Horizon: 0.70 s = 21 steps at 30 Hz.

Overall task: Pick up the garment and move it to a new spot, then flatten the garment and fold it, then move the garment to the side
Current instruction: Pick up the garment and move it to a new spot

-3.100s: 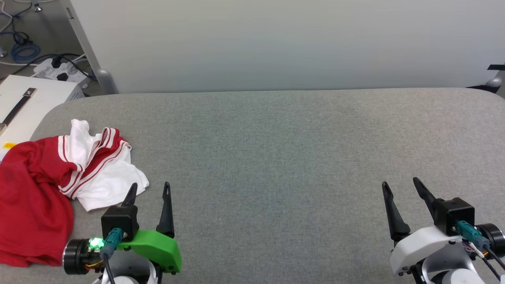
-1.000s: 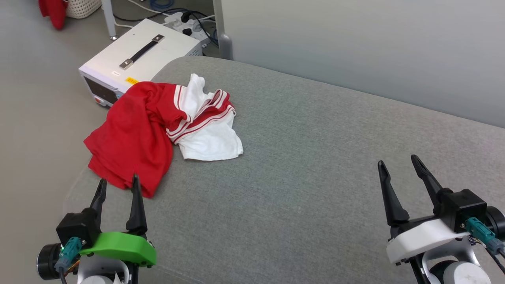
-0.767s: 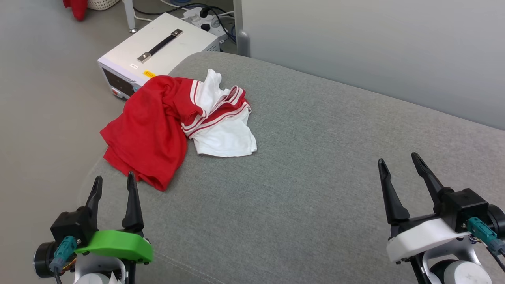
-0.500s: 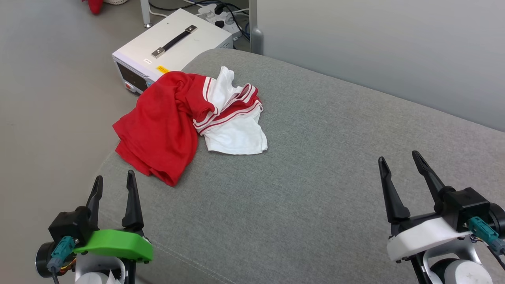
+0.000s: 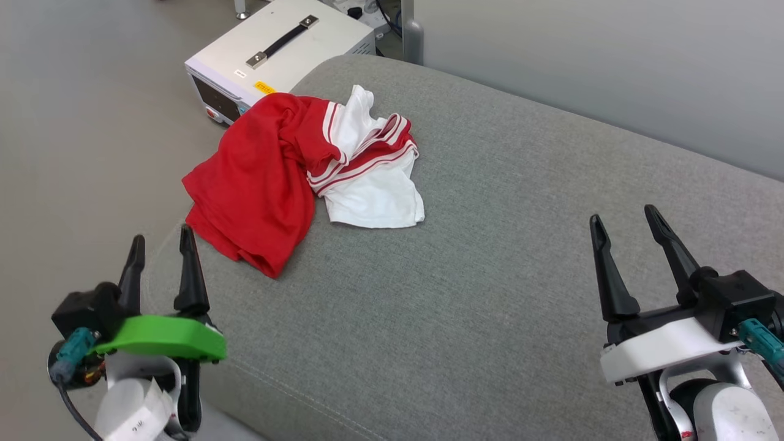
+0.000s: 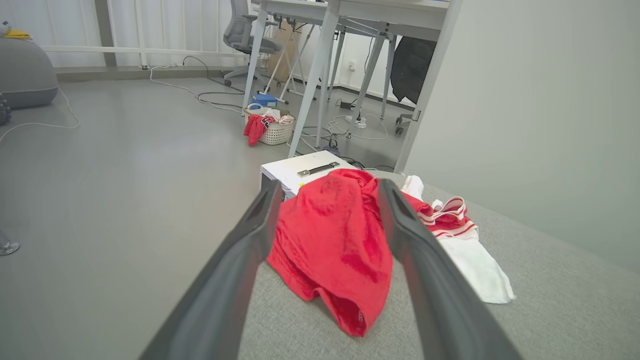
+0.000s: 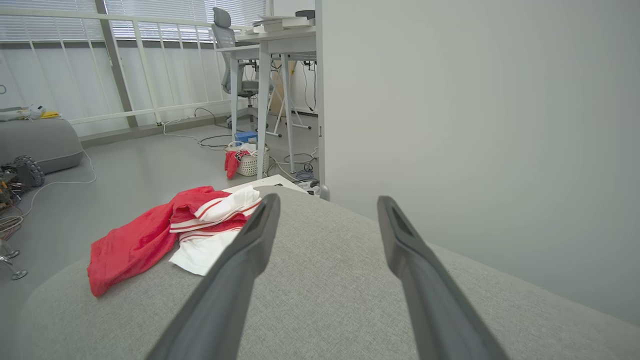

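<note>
The garment point(image 5: 269, 165) lies crumpled at the far left corner of the grey padded surface point(image 5: 490, 263), red body hanging a little over the edge, white sleeve and striped trim towards the middle. Its chest number is hidden. In the left wrist view the garment point(image 6: 335, 240) sits straight ahead between the fingers; in the right wrist view the garment point(image 7: 165, 230) is off to the left. My left gripper point(image 5: 159, 245) is open and empty, short of the red hem at the surface's left edge. My right gripper point(image 5: 625, 223) is open and empty at the lower right, far from the cloth.
A white box with a black handle point(image 5: 275, 55) stands on the floor just behind the garment. A pale wall panel point(image 5: 582, 61) runs along the far edge of the surface. A laundry basket point(image 6: 275, 131), desk legs and cables are farther back on the floor.
The head camera has swung left, so the whole picture has shifted and the garment now sits nearer the centre. Both grippers stay open; the garment has not moved on the surface.
</note>
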Motion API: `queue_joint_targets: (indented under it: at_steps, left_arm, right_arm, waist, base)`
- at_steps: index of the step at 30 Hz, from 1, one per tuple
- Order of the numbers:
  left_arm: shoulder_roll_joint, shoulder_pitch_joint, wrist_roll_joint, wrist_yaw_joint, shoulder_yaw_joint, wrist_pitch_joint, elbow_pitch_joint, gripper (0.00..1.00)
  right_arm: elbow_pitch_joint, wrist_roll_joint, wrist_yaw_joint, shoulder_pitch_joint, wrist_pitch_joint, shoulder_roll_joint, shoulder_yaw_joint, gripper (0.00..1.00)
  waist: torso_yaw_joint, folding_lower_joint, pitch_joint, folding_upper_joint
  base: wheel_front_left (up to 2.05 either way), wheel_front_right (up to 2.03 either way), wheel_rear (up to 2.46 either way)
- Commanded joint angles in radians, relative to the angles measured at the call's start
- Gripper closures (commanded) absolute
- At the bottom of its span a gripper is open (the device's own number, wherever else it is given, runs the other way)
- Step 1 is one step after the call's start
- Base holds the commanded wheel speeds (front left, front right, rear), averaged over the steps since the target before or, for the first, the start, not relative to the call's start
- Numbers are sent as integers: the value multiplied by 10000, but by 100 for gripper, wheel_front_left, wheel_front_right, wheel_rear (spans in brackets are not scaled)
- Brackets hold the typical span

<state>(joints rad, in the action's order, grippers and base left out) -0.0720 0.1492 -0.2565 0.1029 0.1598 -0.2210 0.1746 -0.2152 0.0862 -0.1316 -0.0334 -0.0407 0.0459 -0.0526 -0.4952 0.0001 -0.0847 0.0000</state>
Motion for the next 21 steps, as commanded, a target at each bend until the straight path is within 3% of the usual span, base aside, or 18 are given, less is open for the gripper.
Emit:
queue_joint_targets:
  at_steps: [1,9,14,21]
  left_arm:
    - [-186,479,-267,96,8,-82,299,0]
    - [-1628,2913,-1779,201,-544,970,2123,0]
    - [-2780,4583,-3200,256,-1374,2256,3197,0]
    - [-3568,6701,-5562,277,-2546,4445,4809,0]
  right_arm:
    - [-123,13,8,-246,43,38,-43,0]
    - [-282,146,9,-749,82,41,-70,0]
    - [-505,-70,9,-1289,174,42,-197,0]
    - [-713,-582,9,-1978,393,43,-168,0]
  waist:
    - [194,-1,-362,0]
    - [858,-1,-1286,0]
    - [1296,-1,-2167,0]
    - [1690,-1,-3450,0]
  base:
    - [0,0,0]
    - [0,0,0]
    - [0,0,0]
    - [0,0,0]
